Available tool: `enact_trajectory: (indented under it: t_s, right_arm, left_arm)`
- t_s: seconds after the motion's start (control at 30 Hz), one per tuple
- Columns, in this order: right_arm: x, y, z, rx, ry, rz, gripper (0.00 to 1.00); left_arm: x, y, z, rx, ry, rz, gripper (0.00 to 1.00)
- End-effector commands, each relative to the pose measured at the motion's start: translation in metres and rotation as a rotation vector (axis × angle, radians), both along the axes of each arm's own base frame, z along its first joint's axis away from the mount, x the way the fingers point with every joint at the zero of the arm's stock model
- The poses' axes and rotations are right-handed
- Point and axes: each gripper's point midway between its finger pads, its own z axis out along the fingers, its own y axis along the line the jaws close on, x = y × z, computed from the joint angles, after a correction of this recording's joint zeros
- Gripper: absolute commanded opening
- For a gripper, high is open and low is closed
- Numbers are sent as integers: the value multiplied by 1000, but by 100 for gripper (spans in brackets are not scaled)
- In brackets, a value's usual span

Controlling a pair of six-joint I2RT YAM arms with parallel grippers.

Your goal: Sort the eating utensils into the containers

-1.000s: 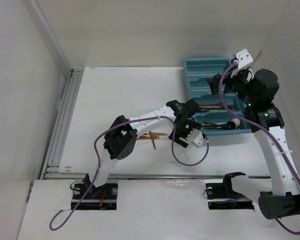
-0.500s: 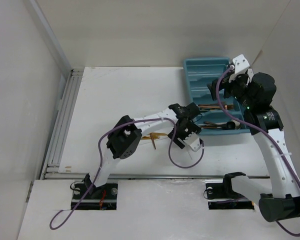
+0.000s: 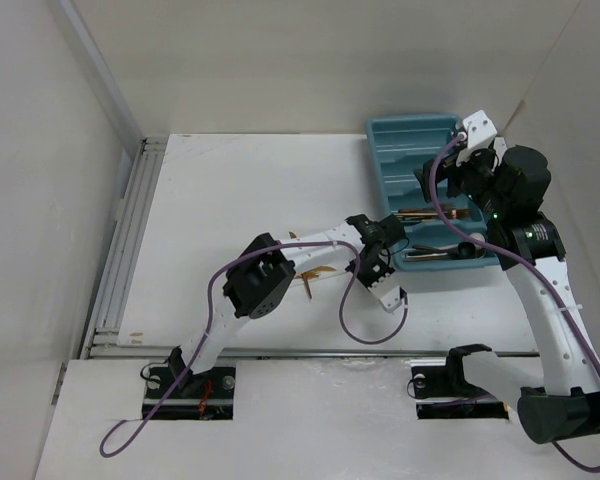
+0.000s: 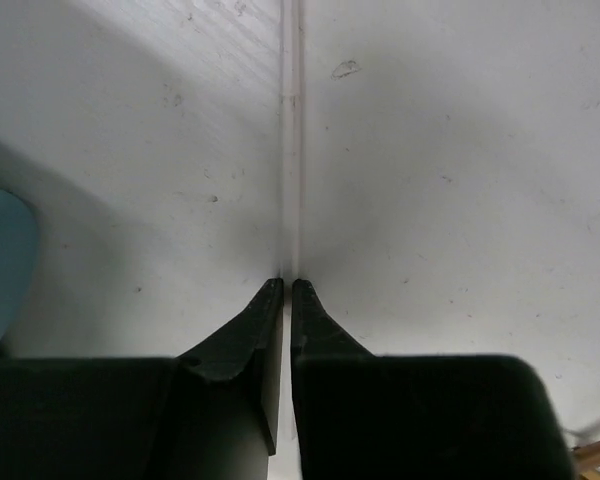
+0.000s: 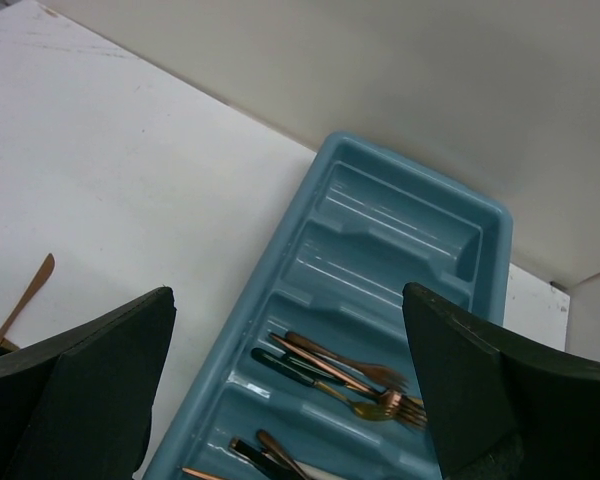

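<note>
Top external view: the left arm (image 3: pixel 305 241) rises from its base, folds at a raised elbow and stretches its forearm right across the white table (image 3: pixel 230 190), its wrist low beside the near left corner of the teal cutlery tray (image 3: pixel 400 140). The left gripper (image 4: pixel 288 285) has its fingers drawn together to a thin slit just above the tabletop. A pale narrow line runs away from the slit, perhaps a cream-white stick pinched there or only a mark on the table; the view does not settle it. The right arm (image 3: pixel 545 280) stands tall at the right edge, its wrist bent over the tray, and the right gripper (image 5: pixel 288 330) hangs spread wide and empty above the compartments. Copper forks and dark-handled pieces (image 5: pixel 340 370) lie in the tray's near compartments, and a few copper and gold utensils (image 3: pixel 310 272) lie loose on the table under the left forearm. Compared with a second ago, the left elbow and wrist have shifted right, closer to the tray, and the right wrist has dropped slightly.
</note>
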Motion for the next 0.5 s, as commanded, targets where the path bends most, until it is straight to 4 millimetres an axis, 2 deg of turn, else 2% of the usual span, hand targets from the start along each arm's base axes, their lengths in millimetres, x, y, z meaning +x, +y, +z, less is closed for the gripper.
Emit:
enact_trajectory:
  t_s: [0.0,0.1,0.2,0.23,0.27,0.33,0.37,0.4,0.47]
  right_arm:
    - [2,-6,14,-4,-54,-27,100]
    - [3,-8,14,-13,-57,-35,100]
    - [3,-8,14,-13,-57,-35,100]
    - [3,-8,14,-13,-57,-35,100]
    - [3,-8,14,-13,-57,-35,100]
    - [0,-9,15,-13,-57,-35,100]
    - [0,-9,15,-13,-57,-35,100]
    - [0,-10,15,-14,-57,-44,100]
    - [-2,-13,18,-14,-66,-58,100]
  left_arm:
    - [-22,15,-21,76,101,11,0]
    - [-26,12,-21,62,128,51,0]
    - [-15,7,-15,21,136,159,0]
    - [-14,0,-3,-12,140,175,0]
    - [-1,-3,18,-68,148,230,0]
    - [0,-9,45,-151,219,260,0]
    - [4,-11,68,-205,225,273,0]
    - [13,-8,84,-244,241,314,0]
    - [13,-6,111,-308,286,334,0]
